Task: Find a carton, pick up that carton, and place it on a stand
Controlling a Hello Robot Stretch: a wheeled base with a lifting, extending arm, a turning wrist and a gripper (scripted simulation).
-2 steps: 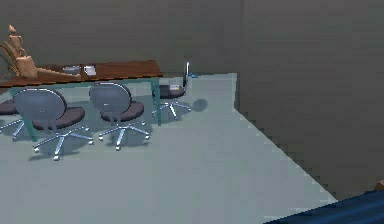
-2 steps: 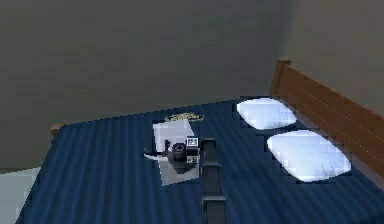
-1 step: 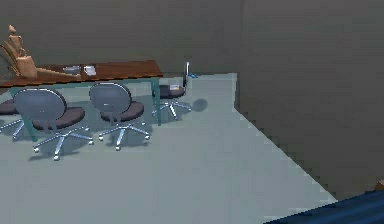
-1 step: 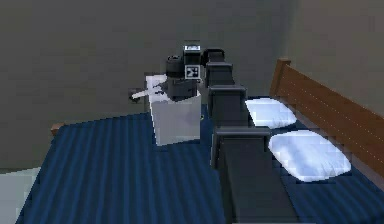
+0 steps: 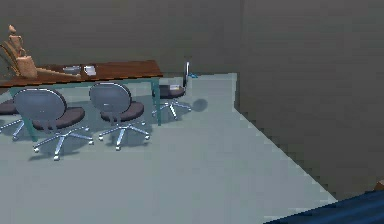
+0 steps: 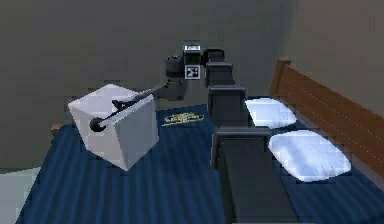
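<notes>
Looking at the arm side view, I see the carton point(image 6: 125, 140). It's a pale grey-white box, tipped a bit, w/ the big bed point(image 6: 90, 190) right behind it. The bed has a dark blue cover. I can't tell if the box sits on the cover or hangs above it.

The arm point(image 6: 235, 150) is a dark bar going up over the bed. At its far end are 2 small white squares point(image 6: 192, 60). The gripper point(image 6: 108, 114) is left of them, and its thin fingers point(image 6: 140, 100) reach down-left across the top of the carton. I can't tell if the gripper holds the carton or anything else.

Also on the bed: a small flat yellowish thing point(image 6: 182, 120) near the middle, and 2 white pillows point(image 6: 270, 112) point(image 6: 305, 152) by the brown wood headboard point(image 6: 330, 110).

In the forward view there's a long wood table point(image 5: 110, 72) at the left, w/ 4 dark office chairs point(image 5: 45, 110) point(image 5: 112, 103) point(image 5: 175, 92) at it. A tan wood statue point(image 5: 18, 55) stands at the table's left end. Some small stuff lies on top; too small to name. The floor point(image 5: 180, 170) is pale grey-green and a dark wall point(image 5: 310, 80) is on the right.
</notes>
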